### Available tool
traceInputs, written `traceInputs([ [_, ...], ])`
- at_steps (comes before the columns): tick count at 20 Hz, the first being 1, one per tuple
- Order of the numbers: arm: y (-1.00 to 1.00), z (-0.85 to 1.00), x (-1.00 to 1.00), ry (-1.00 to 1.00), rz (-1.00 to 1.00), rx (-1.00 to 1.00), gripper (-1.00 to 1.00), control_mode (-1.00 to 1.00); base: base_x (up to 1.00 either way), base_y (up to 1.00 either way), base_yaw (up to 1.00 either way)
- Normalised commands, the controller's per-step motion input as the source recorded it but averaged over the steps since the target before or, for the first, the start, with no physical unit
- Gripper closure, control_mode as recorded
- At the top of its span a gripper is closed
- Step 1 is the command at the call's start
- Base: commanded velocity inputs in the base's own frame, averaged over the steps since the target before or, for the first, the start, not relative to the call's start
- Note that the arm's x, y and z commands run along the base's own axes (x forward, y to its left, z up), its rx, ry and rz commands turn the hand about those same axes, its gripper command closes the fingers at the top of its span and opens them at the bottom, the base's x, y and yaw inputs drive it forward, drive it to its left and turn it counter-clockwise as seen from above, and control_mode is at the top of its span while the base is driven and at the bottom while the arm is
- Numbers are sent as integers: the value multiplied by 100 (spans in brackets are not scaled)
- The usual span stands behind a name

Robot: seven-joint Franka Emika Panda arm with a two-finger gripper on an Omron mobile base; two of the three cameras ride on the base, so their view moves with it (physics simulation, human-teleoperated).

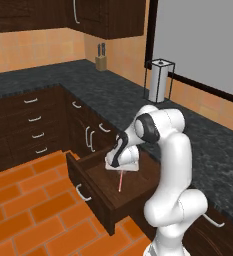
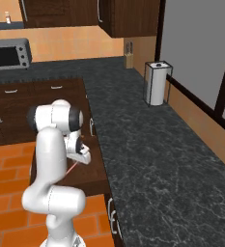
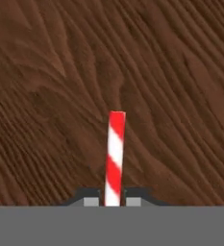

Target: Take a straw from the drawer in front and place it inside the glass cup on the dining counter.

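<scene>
One red-and-white striped straw (image 3: 115,153) is pinched between the two fingertips of the single gripper (image 3: 112,201) above the floor of one pulled-out drawer (image 1: 95,192).

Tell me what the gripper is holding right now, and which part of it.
The gripper is shut on the red-and-white straw, pinching it at one end.

1. the drawer (image 1: 95,192) is dark brown wood with a curved silver handle. it is pulled open, and its inside is reddish brown.
2. the straw (image 3: 114,158) is thin with red and white stripes, over the drawer's wood floor.
</scene>
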Motion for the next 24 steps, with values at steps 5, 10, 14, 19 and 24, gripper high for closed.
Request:
traceInputs([
  [5,28,100,-2,-2,0,3,100,-100,0,0,0],
  [10,12,100,-16,0,0,0,100,-100,0,0,0],
  [14,0,100,-28,0,1,0,100,-100,0,0,0],
  [19,0,100,-29,0,5,0,100,-100,0,0,0],
  [24,-23,100,-47,-8,12,-4,100,-100,0,0,0],
])
